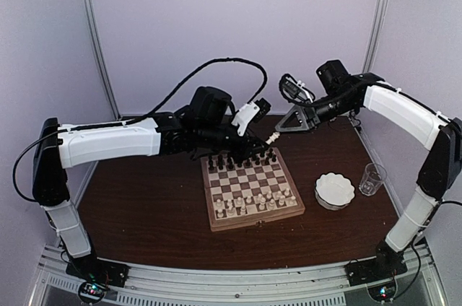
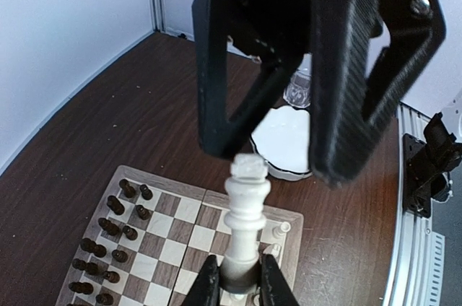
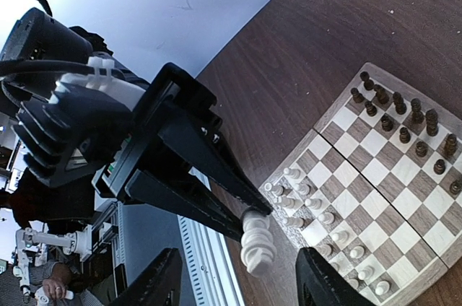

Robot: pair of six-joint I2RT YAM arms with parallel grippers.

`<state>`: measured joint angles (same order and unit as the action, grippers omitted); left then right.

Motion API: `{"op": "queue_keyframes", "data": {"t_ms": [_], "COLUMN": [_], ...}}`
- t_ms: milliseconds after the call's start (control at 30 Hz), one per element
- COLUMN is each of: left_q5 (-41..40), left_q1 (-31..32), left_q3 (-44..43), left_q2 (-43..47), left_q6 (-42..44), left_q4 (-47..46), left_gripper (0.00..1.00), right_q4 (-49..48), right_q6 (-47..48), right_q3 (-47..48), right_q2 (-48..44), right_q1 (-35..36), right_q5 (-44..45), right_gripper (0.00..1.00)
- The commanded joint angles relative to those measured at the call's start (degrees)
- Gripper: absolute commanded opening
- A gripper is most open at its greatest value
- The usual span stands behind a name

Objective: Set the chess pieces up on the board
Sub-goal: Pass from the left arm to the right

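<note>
The white piece [image 2: 247, 205] has its foot hidden between the fingers of the left gripper [image 2: 240, 266], the board [image 2: 173, 252] runs off the left wrist view at 6 o'clock, and in the top view the dark pieces [image 1: 232, 162] along its 12 o'clock edge are partly covered and too small to tell by kind

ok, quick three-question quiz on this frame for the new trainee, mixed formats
1. True or false: the right gripper is clamped on the white piece.
2. What holds the white piece by its base? A) left gripper B) right gripper C) nothing, it stands on a square
3. In the top view, on which side of the board do the dark pieces stand: near the arm bases or far from them?

Key
1. False: its fingers stand open on either side of the piece's head.
2. A
3. Far
</note>
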<state>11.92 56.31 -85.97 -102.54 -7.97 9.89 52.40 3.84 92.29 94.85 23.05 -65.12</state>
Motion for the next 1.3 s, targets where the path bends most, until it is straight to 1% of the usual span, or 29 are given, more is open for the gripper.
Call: {"op": "queue_keyframes", "data": {"t_ms": [0,133,233,333,533,700,867,967,1067,1100,1167,1200,1267], "left_q5": [-2.2,-2.3,-2.3,-1.7,-1.0,-1.1,-0.9,-0.8,-0.6,-0.6,-0.6,-0.5,-0.5], "left_q1": [-0.1,0.2,0.2,0.1,0.3,0.5,0.5,0.5,0.5,0.6,0.7,0.8,0.9], "left_q3": [0.1,0.2,0.1,-0.3,-0.8,-1.1,-1.3,-1.5,-1.7,-1.7,-1.7,-1.7,-1.7], "left_q2": [2.5,2.9,2.9,2.6,2.1,1.8,1.6,1.6,1.5,1.5,1.5,1.5,1.6], "left_q6": [1.2,1.2,1.2,1.2,1.1,1.2,1.4,1.5,1.8,1.9,2.1,2.2,2.3], "left_q4": [-3.7,-4.2,-4.2,-4.3,-4.2,-3.8,-3.6,-3.4,-3.2,-3.2,-3.1,-3.2,-3.3], "left_gripper": [0.06,0.06,0.06,0.06,0.06,0.06,0.06,0.07,0.07,0.07,0.06,0.06,0.06], "right_q4": [1.8,1.5,0.4,-0.9,-3.4,-4.4,-5.5,-5.5,-5.2,-5.1,-5.3,-5.3,-5.4], "right_q6": [-1.0,-0.9,-1.3,-2.0,-3.8,-5.4,-5.4,-4.9,-4.6,-4.6,-4.9,-5.0,-5.2], "right_q3": [1.8,1.2,0.1,-0.6,-0.5,-0.8,-1.4,-1.0,-0.5,-0.3,-0.2,-0.1,0.3], "right_q2": [1.4,1.3,0.9,0.4,0.7,1.3,0.9,1.1,1.7,1.9,2.1,2.1,2.5], "right_q1": [2.0,2.7,2.8,2.8,2.8,2.8,2.8,2.8,2.8,2.8,2.8,2.8,2.8], "right_q5": [-0.8,-0.5,-1.0,-1.7,-2.5,-3.5,-2.9,-1.9,-1.6,-1.6,-1.3,-0.9,-1.0], "right_gripper": [0.57,0.57,0.53,0.46,0.43,0.28,0.2,0.18,0.17,0.19,0.29,0.31,0.3]}}
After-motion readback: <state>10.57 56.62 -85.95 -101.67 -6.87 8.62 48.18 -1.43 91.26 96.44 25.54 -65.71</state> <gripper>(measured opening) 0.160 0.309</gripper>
